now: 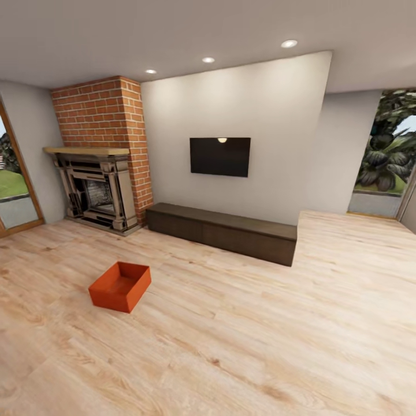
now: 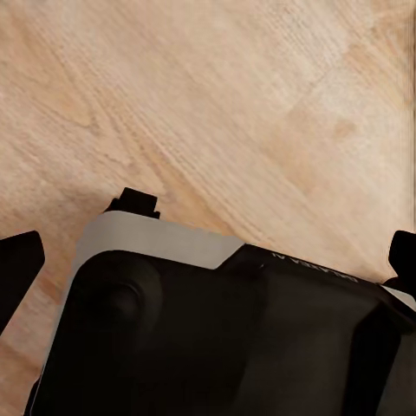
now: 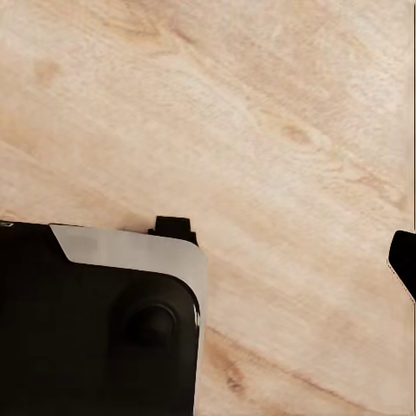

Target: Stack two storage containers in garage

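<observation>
One orange-red open-top storage container (image 1: 120,286) sits empty on the light wood plank floor (image 1: 260,323) of the living room, at the head view's lower left, in front of the fireplace. In the left wrist view, my left gripper (image 2: 208,269) hangs open over the planks and my own dark base (image 2: 217,338), with one dark fingertip (image 2: 17,269) at each side edge. In the right wrist view, my right gripper (image 3: 208,260) is spread wide too, with one fingertip (image 3: 404,260) showing at the edge. Both hold nothing and are far from the container.
A red brick fireplace (image 1: 101,167) stands at the back left, a long dark low cabinet (image 1: 222,231) under a wall TV (image 1: 220,156). Glazed doors are at the far left (image 1: 14,185) and far right (image 1: 384,156). Open plank floor lies between me and the container.
</observation>
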Controlling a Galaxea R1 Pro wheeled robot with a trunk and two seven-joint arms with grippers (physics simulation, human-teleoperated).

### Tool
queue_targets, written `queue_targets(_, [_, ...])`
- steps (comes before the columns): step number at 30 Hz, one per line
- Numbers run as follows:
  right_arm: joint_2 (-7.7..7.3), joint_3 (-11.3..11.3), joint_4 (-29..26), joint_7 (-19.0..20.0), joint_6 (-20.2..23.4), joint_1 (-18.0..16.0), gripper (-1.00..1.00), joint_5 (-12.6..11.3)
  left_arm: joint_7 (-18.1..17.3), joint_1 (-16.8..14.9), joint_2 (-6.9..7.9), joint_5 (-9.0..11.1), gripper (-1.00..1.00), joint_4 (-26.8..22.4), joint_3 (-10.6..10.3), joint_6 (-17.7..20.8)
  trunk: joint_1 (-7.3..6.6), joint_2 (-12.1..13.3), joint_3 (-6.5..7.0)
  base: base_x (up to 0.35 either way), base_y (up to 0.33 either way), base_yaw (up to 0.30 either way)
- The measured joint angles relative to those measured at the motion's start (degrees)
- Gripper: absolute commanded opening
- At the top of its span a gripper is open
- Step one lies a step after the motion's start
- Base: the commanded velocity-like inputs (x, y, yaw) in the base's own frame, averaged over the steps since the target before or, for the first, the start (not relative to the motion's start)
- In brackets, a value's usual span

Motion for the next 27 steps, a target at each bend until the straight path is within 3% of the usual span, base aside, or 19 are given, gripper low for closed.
queue_targets(12, [-0.03,0.0,0.0,0.0,-0.1,0.0,1.0,0.0,0.0,0.0,0.03,0.0,1.0,0.0,0.0,0.0,0.0,0.0,0.0,0.297,-0.136,0.0])
queue_targets(27, [-0.05,0.0,0.0,0.1,-0.1,0.0,1.0,0.1,0.0,0.0,0.1,0.1,1.0,-0.1,0.0,0.2,0.0,0.0,0.0,0.315,-0.013,0.0])
